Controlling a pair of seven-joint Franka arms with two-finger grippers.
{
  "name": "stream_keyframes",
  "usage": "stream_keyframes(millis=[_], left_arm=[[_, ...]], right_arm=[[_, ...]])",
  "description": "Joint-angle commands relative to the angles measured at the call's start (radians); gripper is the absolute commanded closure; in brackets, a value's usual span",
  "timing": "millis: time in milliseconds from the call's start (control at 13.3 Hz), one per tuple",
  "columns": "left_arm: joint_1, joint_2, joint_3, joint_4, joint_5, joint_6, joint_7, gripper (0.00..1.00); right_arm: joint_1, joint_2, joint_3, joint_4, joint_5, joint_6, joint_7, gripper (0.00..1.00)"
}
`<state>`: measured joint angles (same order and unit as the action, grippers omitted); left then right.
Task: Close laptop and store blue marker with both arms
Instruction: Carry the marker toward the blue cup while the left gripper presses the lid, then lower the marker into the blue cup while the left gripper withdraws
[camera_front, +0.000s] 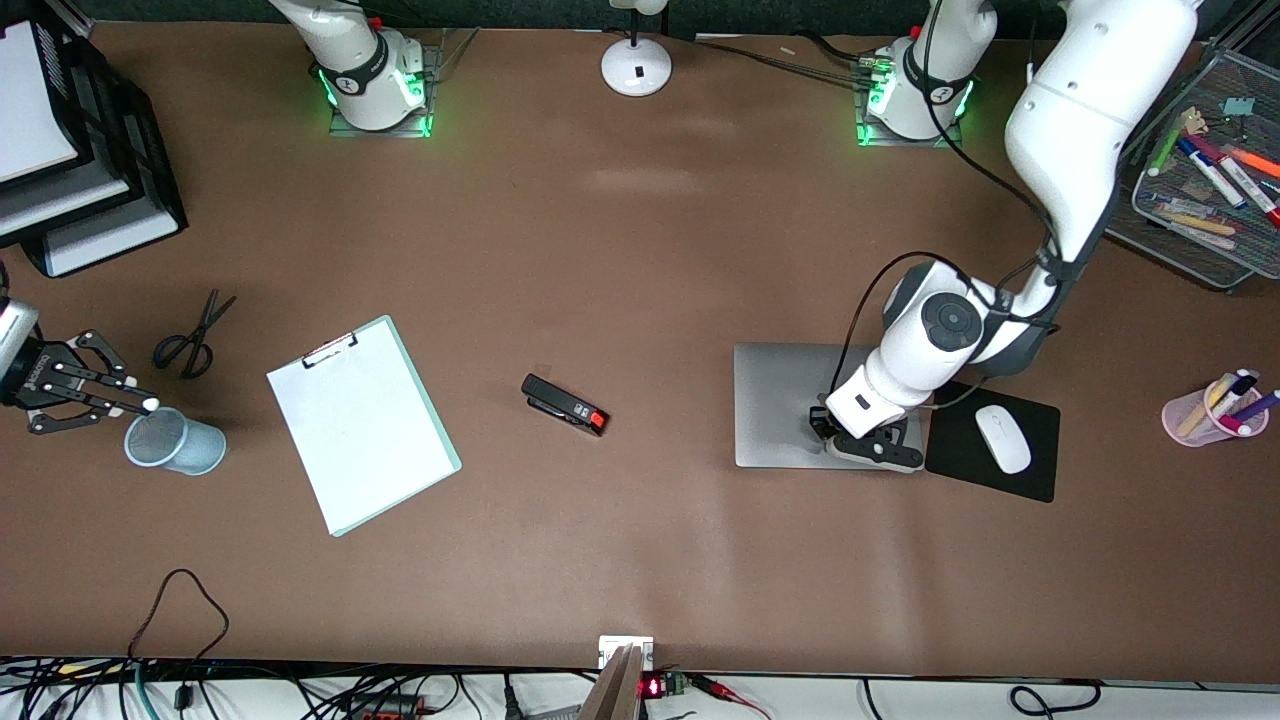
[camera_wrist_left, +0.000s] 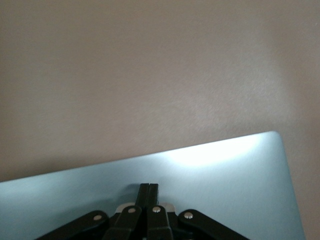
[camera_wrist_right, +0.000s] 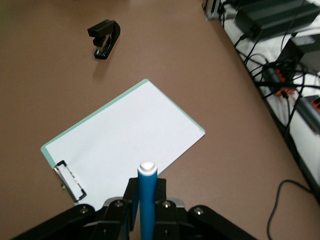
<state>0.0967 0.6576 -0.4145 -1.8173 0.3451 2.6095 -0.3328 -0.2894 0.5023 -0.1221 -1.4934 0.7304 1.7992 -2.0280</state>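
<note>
The laptop (camera_front: 785, 400) lies closed on the table, its silver-grey lid up. My left gripper (camera_front: 822, 424) is shut and empty, with its tips over the lid near a long edge. In the left wrist view the shut fingers (camera_wrist_left: 149, 192) are a little above the lid (camera_wrist_left: 215, 175). My right gripper (camera_front: 132, 401) is shut on the blue marker (camera_front: 150, 404), high above the rim of a blue mesh cup (camera_front: 178, 442) at the right arm's end of the table. In the right wrist view the marker (camera_wrist_right: 147, 197) stands between the fingers, whitish cap outward.
A black mouse pad (camera_front: 1040, 470) with a white mouse (camera_front: 1003, 438) lies beside the laptop. A stapler (camera_front: 565, 403), clipboard (camera_front: 360, 420) and scissors (camera_front: 185, 340) lie mid-table. A pink pen cup (camera_front: 1215, 410), a mesh tray of markers (camera_front: 1205, 170) and stacked paper trays (camera_front: 70, 150) stand at the ends.
</note>
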Motion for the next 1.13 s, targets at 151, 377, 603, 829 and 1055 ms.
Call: stream_keyframes(millis=[151,377,603,829,1055], left_arm=[[0.006,-0.206,-0.062,0.012,0.009,-0.404,0.012,1.0],[0.008,-0.286,-0.089,0.058,0.008,-0.613,0.021,0.99],[0.008,-0.343,-0.105,0.145,-0.079,-0.817,0.076,0.99],[0.009,-0.348,-0.107,0.284,-0.106,-1.005,0.097,0.96],[0.044,-0.349,-0.109,0.369,-0.175,-1.137,0.115,0.81]], right_arm=[[-0.048,0.042,0.015,0.013,0.118,-0.015,-0.067,1.0],[-0.063,0.122,0.015,0.082,0.135,-0.015,-0.096,1.0],[-0.089,0.162,0.016,0.108,0.139,-0.017,-0.133,1.0],[-0.105,0.183,0.016,0.11,0.161,-0.014,-0.143,1.0],[-0.119,0.203,0.016,0.11,0.162,-0.012,-0.164,1.0]])
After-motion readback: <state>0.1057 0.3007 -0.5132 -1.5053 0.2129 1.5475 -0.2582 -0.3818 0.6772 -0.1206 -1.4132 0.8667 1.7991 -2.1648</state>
